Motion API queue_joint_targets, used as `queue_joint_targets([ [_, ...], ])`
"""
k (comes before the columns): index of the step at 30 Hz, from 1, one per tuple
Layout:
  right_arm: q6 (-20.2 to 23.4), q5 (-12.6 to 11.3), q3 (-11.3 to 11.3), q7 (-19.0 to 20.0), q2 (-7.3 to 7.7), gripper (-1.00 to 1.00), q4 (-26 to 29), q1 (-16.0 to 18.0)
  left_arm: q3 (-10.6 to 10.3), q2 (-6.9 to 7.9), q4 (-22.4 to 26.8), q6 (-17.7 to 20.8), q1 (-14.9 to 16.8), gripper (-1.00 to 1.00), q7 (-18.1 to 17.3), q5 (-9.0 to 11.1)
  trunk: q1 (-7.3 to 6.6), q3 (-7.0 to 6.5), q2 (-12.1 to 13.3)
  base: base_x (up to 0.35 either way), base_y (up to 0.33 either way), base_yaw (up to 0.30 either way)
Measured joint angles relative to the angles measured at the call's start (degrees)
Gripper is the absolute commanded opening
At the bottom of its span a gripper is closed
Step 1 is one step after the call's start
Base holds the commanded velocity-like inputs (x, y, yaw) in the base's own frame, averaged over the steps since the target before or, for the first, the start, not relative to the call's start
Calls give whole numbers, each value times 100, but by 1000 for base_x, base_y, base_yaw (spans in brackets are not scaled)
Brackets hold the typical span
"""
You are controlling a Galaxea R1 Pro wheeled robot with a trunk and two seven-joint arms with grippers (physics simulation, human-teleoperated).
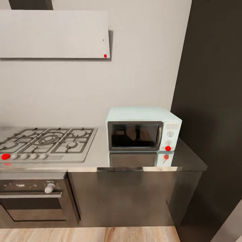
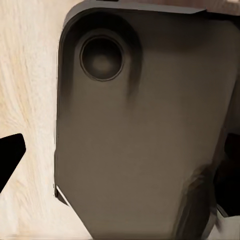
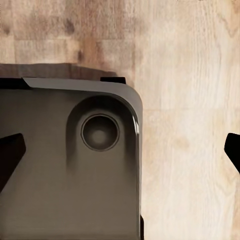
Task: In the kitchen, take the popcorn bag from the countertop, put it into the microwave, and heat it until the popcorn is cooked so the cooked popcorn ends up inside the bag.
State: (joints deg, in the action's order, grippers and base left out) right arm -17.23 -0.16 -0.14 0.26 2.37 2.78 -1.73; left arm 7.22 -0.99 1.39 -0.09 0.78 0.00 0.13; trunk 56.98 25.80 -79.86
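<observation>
The pale light-blue microwave [image 1: 143,128] stands at the right end of the glossy grey countertop [image 1: 134,164], its dark glass door closed and a red round light on its side panel. The popcorn bag and the popcorn are out of view. My left gripper [image 2: 120,165] hangs open over my own dark base and the wood floor, with a black fingertip [image 2: 10,155] at each side edge of the frame. My right gripper [image 3: 120,152] is open too, with nothing between its fingertips [image 3: 10,155].
A gas hob [image 1: 47,141] with a row of knobs lies left of the microwave, above a black built-in oven [image 1: 33,201]. A tall dark cabinet [image 1: 215,101] closes off the right side. A pale wall unit [image 1: 53,33] hangs overhead. Wood floor [image 1: 101,235] runs along the cabinets.
</observation>
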Motion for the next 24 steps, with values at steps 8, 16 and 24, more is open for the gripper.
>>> queue_joint_targets([
  [8, 0, 0, -2, -10, 0, 100, -3, 0, 255, 193, 1, 16, -1, 100, 8, 3, -176, -144, 321, 0, 0, 0],
  [16, -10, 8, 2, -17, 0, 100, 19, 0, 332, 215, 1, 18, -1, 100, 8, 3, -352, -287, 642, 0, 0, 0],
  [24, -28, 19, -1, -12, 0, 100, 248, 0, 333, 231, 1, 17, -1, 100, 8, 3, -527, -431, 963, 0, 0, 0],
])
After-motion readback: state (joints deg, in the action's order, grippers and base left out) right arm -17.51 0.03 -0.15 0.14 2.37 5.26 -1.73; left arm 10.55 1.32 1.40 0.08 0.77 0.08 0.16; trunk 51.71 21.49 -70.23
